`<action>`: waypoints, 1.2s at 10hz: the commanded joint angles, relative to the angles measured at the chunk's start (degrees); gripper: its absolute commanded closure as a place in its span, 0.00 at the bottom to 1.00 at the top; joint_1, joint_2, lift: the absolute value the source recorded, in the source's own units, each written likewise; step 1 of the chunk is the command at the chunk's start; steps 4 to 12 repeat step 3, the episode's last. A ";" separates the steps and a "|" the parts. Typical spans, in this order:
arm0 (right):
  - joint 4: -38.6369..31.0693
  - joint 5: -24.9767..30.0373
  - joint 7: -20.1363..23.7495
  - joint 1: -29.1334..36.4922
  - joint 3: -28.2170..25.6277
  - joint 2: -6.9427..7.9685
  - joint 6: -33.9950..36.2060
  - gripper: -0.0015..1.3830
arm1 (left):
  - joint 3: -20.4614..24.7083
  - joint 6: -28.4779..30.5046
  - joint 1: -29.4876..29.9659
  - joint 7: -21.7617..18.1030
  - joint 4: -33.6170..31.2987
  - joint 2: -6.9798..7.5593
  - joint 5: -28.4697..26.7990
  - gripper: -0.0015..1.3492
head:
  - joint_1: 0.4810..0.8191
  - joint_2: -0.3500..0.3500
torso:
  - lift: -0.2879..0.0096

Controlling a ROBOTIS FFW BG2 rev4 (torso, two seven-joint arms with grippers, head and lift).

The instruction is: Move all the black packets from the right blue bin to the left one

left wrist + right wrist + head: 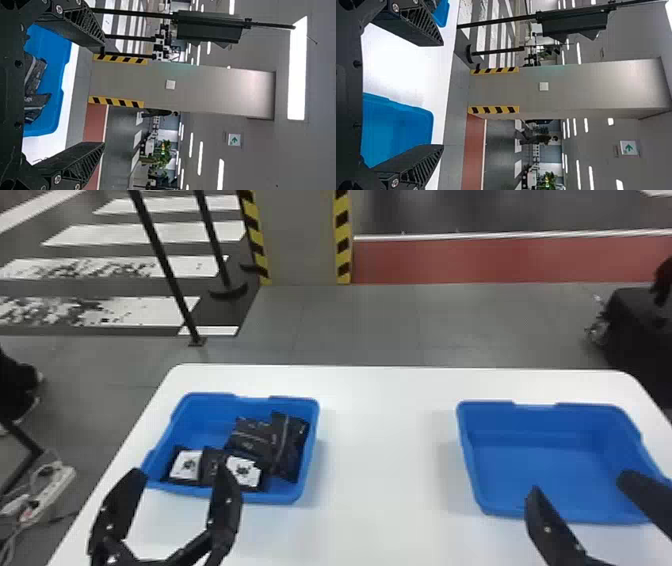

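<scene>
The black packets [252, 439] lie in the left blue bin [308, 450] on the counter [390, 440], ahead of the left fingers [180, 472], the nearer pair; the right fingers [580, 482] hang by the right blue bin [530, 470]. Both pairs are spread wide, holding nothing. The transfer looks not yet begun, so the coming move probably leads down, toward the packets.

The smooth, rectangular left blue bin [280, 495] and right blue bin [540, 470] look like plastic with a soft sheen; the round-cornered white table [385, 470] looks smooth; the flat black packets [252, 437] look creased; the black two-fingered left tool [179, 471] and right tool [580, 482] look matt, with ribbed fingers
</scene>
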 commanded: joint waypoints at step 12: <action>-0.01 -0.15 0.00 -0.12 0.00 0.00 0.00 0.08 | 0.00 0.70 -0.42 0.00 0.14 -0.15 0.27 0.10 | 0.63 0.66 | 0.60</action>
